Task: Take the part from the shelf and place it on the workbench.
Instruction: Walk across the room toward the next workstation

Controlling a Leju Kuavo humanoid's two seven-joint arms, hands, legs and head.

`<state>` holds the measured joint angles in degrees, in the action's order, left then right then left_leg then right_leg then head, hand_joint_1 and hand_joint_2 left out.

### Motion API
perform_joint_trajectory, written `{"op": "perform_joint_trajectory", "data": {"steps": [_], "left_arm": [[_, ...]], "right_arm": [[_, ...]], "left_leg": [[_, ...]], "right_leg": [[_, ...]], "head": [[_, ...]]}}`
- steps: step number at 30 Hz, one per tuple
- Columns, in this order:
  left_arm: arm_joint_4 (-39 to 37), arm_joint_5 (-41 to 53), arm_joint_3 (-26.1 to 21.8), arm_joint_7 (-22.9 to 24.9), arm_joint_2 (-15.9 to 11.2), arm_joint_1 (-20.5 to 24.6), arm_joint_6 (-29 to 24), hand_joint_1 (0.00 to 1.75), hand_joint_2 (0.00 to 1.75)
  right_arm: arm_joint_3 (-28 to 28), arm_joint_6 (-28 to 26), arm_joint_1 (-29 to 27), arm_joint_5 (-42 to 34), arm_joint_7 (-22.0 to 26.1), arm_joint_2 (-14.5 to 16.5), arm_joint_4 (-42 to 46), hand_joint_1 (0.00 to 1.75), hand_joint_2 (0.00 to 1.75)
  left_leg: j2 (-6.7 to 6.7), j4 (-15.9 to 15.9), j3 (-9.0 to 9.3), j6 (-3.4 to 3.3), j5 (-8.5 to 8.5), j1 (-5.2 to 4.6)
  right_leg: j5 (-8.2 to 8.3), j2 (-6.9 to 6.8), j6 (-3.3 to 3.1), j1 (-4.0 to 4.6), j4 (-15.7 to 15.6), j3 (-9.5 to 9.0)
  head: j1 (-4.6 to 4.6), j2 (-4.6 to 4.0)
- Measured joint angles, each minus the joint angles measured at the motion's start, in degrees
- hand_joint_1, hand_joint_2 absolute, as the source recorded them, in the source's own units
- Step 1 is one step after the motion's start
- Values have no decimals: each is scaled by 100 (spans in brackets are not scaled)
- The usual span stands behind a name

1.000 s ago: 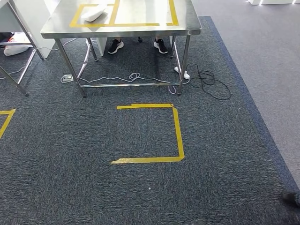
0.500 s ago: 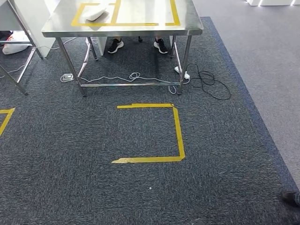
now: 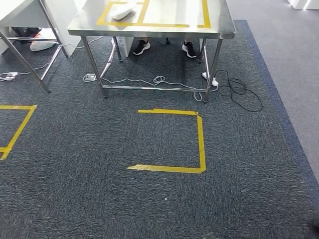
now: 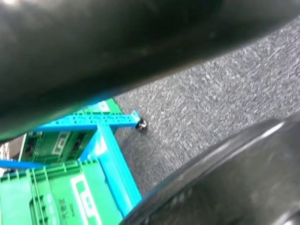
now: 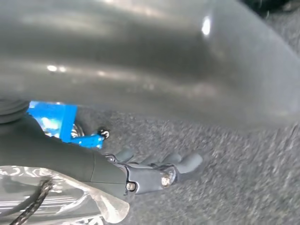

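In the head view, yellow tape [image 3: 15,130] is laid on the dark carpet [image 3: 94,189] at the far left edge. Beyond it, the legs of a second table [image 3: 26,64] are seen, with a white bag [image 3: 43,40] under it. Further right, a steel counter [image 3: 222,30] is set at the top of the view, marked with yellow tape lines [image 3: 161,24]. A white part [image 3: 124,11] is lying on the counter's left portion, inside the taped outline. Under the counter, two black shoes [image 3: 142,47] of a person are visible, and white cables [image 3: 150,82] are trailed across the carpet between its legs. In front of the counter, an open yellow rectangle [image 3: 199,144] is taped on the carpet. A black cable [image 3: 240,94] is coiled by the counter's right legs, and lighter grey flooring [image 3: 289,74] is seen at the far right.

In the left wrist view, green crates [image 4: 53,197] on a blue wheeled frame [image 4: 113,164] are shown beside the carpet; the state of the left hand's fingers cannot be told.

In the right wrist view, the right hand [image 5: 152,171] is held low over the carpet, its dark fingers [image 5: 187,162] stretched out nearly straight, slightly apart, with nothing held between them. A blue frame with a castor [image 5: 102,133] is seen behind it.
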<state>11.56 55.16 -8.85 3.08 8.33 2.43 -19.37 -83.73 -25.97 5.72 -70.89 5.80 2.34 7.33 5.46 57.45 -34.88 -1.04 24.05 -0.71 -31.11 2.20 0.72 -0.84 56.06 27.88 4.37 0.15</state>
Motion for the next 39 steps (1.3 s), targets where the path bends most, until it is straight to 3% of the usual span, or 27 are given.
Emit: {"op": "perform_joint_trajectory", "data": {"steps": [2, 4, 5, 6, 7, 9, 11, 13, 15, 17, 19, 21, 22, 23, 24, 26, 28, 30, 31, 33, 34, 36, 37, 38, 39], "left_arm": [[0, 2, -4, -1, -3, -16, -8, 0, 0], [0, 8, -5, -2, -1, -8, -12, 0, 0], [0, 12, -5, -2, -1, -4, -13, 0, 0], [0, 15, -5, -2, -1, -7, -13, 0, 0], [0, 18, -5, -2, -2, -13, -13, 0, 0], [0, 21, -7, -2, -4, -23, -13, 0, 0], [0, 25, -7, -2, -4, -10, -15, 0, 0], [0, 28, -7, -3, -2, 6, -18, 0, 0], [0, 29, -7, -4, -3, -5, -23, 0, 0], [0, 29, -8, -4, -4, -18, -32, 0, 0], [0, 29, -9, -4, 5, -4, -39, 0, 0], [0, 29, -9, -4, 15, 5, -38, 0, 0], [0, 29, -9, -4, 16, -1, -37, 0, 0], [0, 29, -10, -4, 15, -7, -35, 0, 0], [0, 29, -10, -3, 15, -11, -33, 0, 0], [0, 31, -10, -2, 19, -3, -32, 0, 0], [0, 35, -11, -1, 20, 6, -32, 0, 0], [-1, 38, -19, 0, 14, -4, -32, 0, 0], [-1, 38, -31, 0, 13, -13, -32, 0, 0], [-2, 38, -61, 3, 11, -14, -30, 0, 0], [-2, 39, -75, 5, 15, -7, -29, 0, 0], [-2, 40, -93, 7, 15, 6, -24, 0, 0], [-2, 40, -101, 7, 14, 3, -20, 0, 0], [-2, 42, -107, 8, 13, -3, -15, 0, 0], [-2, 44, -110, 11, 12, -9, -6, 0, 0]], "right_arm": [[0, -31, 3, -7, -1, -3, -1, 0, 0], [0, -44, -9, -11, -2, -6, -3, 0, 0], [-1, -44, -22, -14, -4, -5, -3, 0, 0], [-1, -45, -32, -18, -5, -5, -3, 0, 0], [-1, -48, -35, -21, -7, -4, -3, 0, 0], [-1, -51, -20, -25, -7, -4, -3, 0, 0], [-1, -56, -4, -25, -7, -4, -3, 0, 0], [-1, -63, 5, -26, -6, -4, -3, 0, 0], [-1, -67, 17, -27, -6, -4, -3, 0, 0], [-1, -67, 27, -26, -4, -4, -3, 0, 0], [-2, -67, 16, -26, -5, -4, -3, 0, 0], [-3, -67, -8, -28, -11, -4, -3, 0, 0], [-3, -67, -15, -30, -14, -4, -3, 0, 0], [-3, -68, -18, -31, -15, -4, -3, 0, 0], [-4, -69, -19, -31, -16, -4, -3, 0, 0], [-5, -73, -15, -30, -18, -4, -3, 0, 0], [-7, -84, -12, -27, -26, -4, -3, 0, 0], [-10, -105, -4, -23, -40, -3, -3, 0, 0], [-10, -116, 1, -21, -46, -4, -4, 0, 0], [-13, -129, -2, -11, -52, -5, -6, 0, 0], [-15, -131, -9, -4, -57, -7, -7, 0, 0], [-27, -137, -26, 19, -80, -8, -7, 0, 0], [-36, -148, -28, 38, -95, -8, -7, 0, 0], [-47, -163, -25, 62, -113, -8, -7, 0, 0], [-62, -186, -18, 88, -132, -7, -7, 0, 0]], "left_leg": [[-148, 244, -119, 69, 194, 6], [-385, 927, -399, 138, 622, 27], [-442, 1313, -547, 165, 803, 45], [-474, 1580, -635, 182, 895, 60], [-495, 1644, -627, 188, 876, 71], [-579, 1106, -300, 163, 572, 74], [-831, 324, 116, 93, 327, 27], [-961, 6, 254, 24, 304, -23], [-841, -28, 235, -36, 293, -20], [-715, -85, 245, -110, 250, 8], [-577, -109, 238, -165, 216, 21], [-420, -102, 221, -183, 206, 13], [-340, -94, 220, -183, 205, 10], [-256, -82, 221, -181, 206, 9], [-173, -67, 223, -177, 208, 9], [-18, -16, 206, -147, 219, 6], [112, 18, 160, -82, 215, 8], [242, 19, 117, -3, 184, 25], [211, 48, 93, 32, 200, 23], [-67, 372, -61, 97, 411, 17], [-264, 706, -213, 130, 604, 22], [-451, 1444, -551, 189, 934, 62], [-483, 1629, -629, 210, 969, 85], [-507, 1593, -597, 224, 895, 106], [-545, 1328, -450, 229, 728, 121]], "right_leg": [[47, -136, -78, -17, -16, -12], [69, -283, -111, -11, -12, -9], [72, -364, -114, -5, -8, -1], [72, -445, -113, -1, -5, 6], [70, -524, -111, 1, -3, 9], [59, -663, -100, 3, -4, -4], [31, -781, -65, 24, -1, -22], [2, -900, -12, 52, 2, -30], [-24, -997, 47, 55, -7, -44], [-183, -778, 103, 36, 174, 28], [-546, -396, 128, 19, 836, 336], [-803, -250, 134, 19, 1564, 705], [-771, -234, 134, 19, 1685, 789], [-620, -218, 132, 18, 1569, 764], [-390, -178, 126, 15, 1251, 643], [-25, 88, 110, -11, 468, 324], [48, 280, 87, -20, 122, 178], [62, 183, 32, -13, 102, 140], [81, 111, -6, -18, 85, 118], [115, -59, -68, -38, 45, 91], [115, -150, -82, -31, 41, 86], [100, -347, -93, -21, 41, 88], [91, -440, -92, -20, 42, 87], [81, -523, -88, -21, 43, 82], [69, -599, -80, -22, 43, 68]], "head": [[-29, 0], [-63, 0], [-66, 0], [-66, 0], [-67, 0], [-67, 0], [-67, 0], [-67, 0], [-72, 0], [-54, 0], [-26, 0], [-22, 0], [-24, 0], [-25, 0], [-25, 0], [-27, 0], [-29, 0], [-28, 0], [-33, 0], [-65, 0], [-81, 0], [-95, 0], [-96, 0], [-97, 0], [-97, 0]]}}
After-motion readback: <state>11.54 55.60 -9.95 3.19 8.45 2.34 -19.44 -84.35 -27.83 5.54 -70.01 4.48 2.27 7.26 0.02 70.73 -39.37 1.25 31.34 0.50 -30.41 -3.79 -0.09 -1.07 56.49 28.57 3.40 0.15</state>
